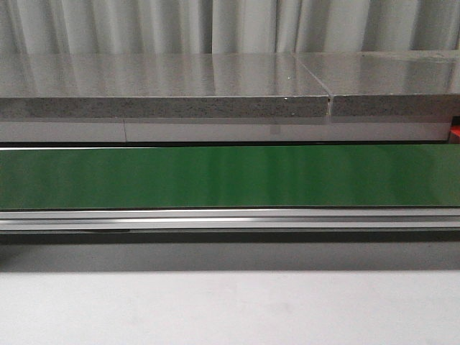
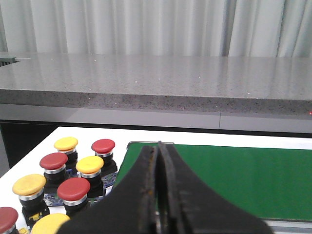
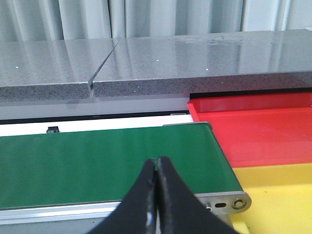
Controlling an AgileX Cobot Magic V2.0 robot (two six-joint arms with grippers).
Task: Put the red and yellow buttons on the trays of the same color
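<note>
Several red and yellow buttons stand in a cluster on the white surface in the left wrist view, among them a red button (image 2: 103, 146) and a yellow button (image 2: 89, 165). My left gripper (image 2: 158, 146) hangs shut and empty just beside them, over the end of the green belt (image 2: 243, 175). In the right wrist view a red tray (image 3: 258, 129) and a yellow tray (image 3: 278, 195) lie past the other end of the belt (image 3: 97, 161), both bare where seen. My right gripper (image 3: 156, 161) is shut, holding nothing, above the belt. Neither gripper shows in the front view.
The green conveyor belt (image 1: 230, 176) runs across the front view with a metal rail (image 1: 230, 219) along its near side. A grey stone counter (image 1: 165, 93) and a curtain (image 1: 215, 25) stand behind. A white table surface (image 1: 230, 309) lies in front.
</note>
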